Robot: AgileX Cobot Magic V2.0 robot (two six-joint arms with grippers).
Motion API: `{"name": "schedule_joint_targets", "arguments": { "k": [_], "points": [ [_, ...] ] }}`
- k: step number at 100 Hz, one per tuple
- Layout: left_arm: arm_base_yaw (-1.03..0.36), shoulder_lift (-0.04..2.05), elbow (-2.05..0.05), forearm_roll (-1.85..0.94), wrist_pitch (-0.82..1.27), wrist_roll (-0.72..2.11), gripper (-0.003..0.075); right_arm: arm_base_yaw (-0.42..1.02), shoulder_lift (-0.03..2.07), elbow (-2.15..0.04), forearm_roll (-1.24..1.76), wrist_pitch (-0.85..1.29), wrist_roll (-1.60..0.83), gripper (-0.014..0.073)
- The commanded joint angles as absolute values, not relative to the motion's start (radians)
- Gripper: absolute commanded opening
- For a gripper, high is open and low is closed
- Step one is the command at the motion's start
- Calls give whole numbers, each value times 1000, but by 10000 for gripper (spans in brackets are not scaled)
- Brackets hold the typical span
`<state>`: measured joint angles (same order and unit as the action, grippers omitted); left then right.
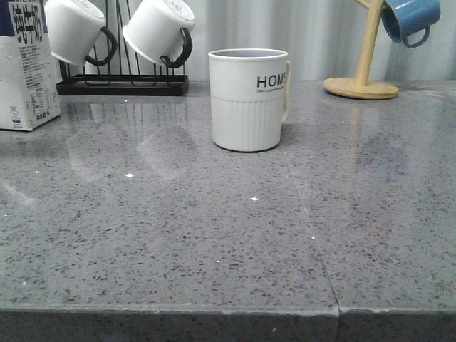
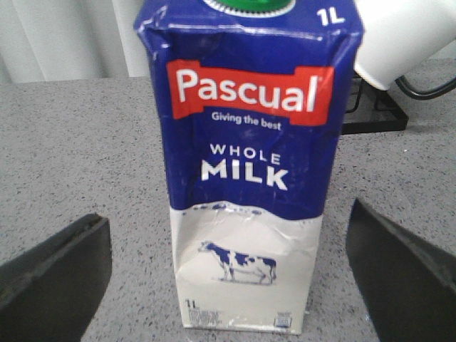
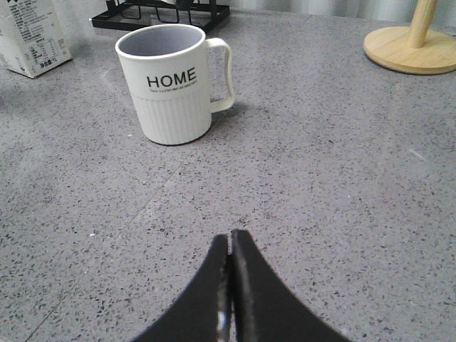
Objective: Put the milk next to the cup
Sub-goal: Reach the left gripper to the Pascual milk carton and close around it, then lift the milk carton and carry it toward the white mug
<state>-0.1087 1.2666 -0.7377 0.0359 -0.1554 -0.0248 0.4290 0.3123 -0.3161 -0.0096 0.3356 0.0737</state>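
Observation:
The milk (image 1: 25, 68) stands upright at the far left of the grey counter; its blue-and-white face with a cow picture fills the left wrist view (image 2: 246, 185). My left gripper (image 2: 231, 274) is open, its fingers (image 2: 53, 274) wide apart on either side of the carton and not touching it. The cup (image 1: 248, 100), white with "HOME" lettering and a ribbed lower half, stands mid-counter and also shows in the right wrist view (image 3: 169, 84). My right gripper (image 3: 231, 235) is shut and empty, well short of the cup. Neither gripper shows in the front view.
A black rack (image 1: 121, 84) with two white black-handled mugs (image 1: 160, 32) stands at the back left, right of the milk. A wooden mug tree (image 1: 362, 84) with a blue mug (image 1: 407, 20) stands at the back right. The counter's front edge (image 1: 214, 310) is near.

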Motion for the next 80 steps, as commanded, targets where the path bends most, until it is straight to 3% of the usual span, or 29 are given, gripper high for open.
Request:
{"name": "schedule_joint_targets", "arguments": {
  "k": [1, 38, 64, 80],
  "points": [
    [-116, 1271, -793, 36, -251, -36, 635, 429, 317, -343, -21, 263, 69, -67],
    [-116, 1372, -851, 36, -340, -36, 603, 429, 317, -343, -21, 262, 69, -67],
    [-116, 1373, -851, 36, -340, -36, 353, 429, 317, -343, -21, 262, 69, -67],
    [-117, 1367, -851, 36, -340, -36, 260, 429, 317, -343, -21, 262, 69, -67]
  ]
}}
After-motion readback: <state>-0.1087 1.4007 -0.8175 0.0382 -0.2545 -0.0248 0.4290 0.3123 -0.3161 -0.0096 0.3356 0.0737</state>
